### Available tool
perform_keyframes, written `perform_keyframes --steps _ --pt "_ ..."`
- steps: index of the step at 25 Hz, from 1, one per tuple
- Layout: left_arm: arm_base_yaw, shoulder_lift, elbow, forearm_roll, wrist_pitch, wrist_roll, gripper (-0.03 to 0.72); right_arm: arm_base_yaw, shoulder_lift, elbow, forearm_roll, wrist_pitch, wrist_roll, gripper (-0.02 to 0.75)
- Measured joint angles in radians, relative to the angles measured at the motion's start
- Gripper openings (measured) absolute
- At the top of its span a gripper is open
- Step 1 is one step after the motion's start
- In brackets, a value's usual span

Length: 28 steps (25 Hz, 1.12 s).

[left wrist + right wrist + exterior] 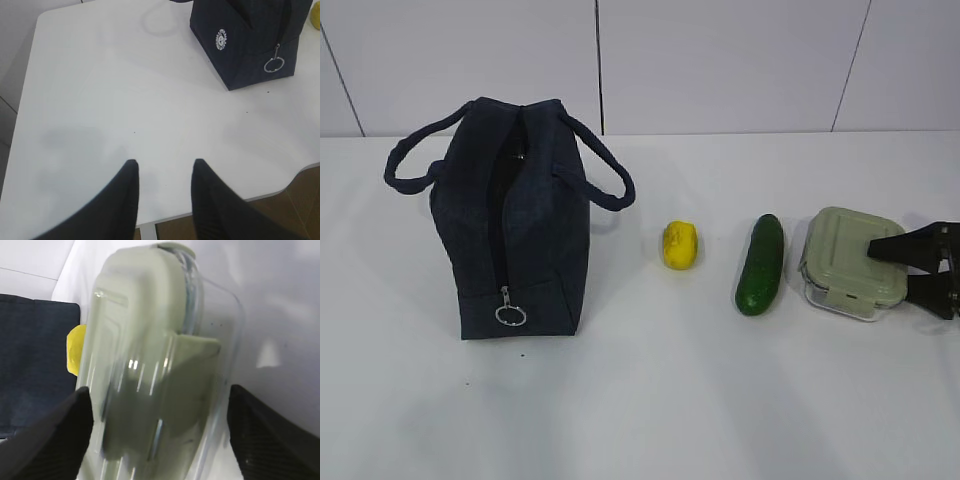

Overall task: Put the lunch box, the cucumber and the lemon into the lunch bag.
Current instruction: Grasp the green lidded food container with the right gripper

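The lunch box (840, 262), clear with a sage-green lid, sits on the table at the right. My right gripper (892, 270) is open and straddles its right side, one finger over the lid and one by the front wall. In the right wrist view the lunch box (150, 365) fills the gap of the right gripper (159, 390), blurred. The cucumber (761, 264) lies left of the box, and the lemon (680, 245) left of that. The navy lunch bag (520, 230) stands at the left, its top gaping. My left gripper (165, 162) hangs open over bare table, nothing between its fingers.
The white table's (100, 100) near edge runs just under the left gripper. Behind the table stands a pale panelled wall (720, 60). The bag's ring pull (510, 315) hangs at its near end, and its two handles droop to either side.
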Motion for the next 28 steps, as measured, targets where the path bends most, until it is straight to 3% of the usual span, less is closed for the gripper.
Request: perform_keyframes --steps 13,23,28 --pt "0.000 0.000 0.000 0.000 0.000 0.000 0.239 0.000 0.002 -0.001 -0.024 0.011 0.010 0.515" --pt "0.000 0.000 0.000 0.000 0.000 0.000 0.239 0.000 0.002 -0.002 -0.037 0.015 0.012 0.491" --pt "0.000 0.000 0.000 0.000 0.000 0.000 0.239 0.000 0.002 -0.005 -0.040 0.025 0.014 0.426"
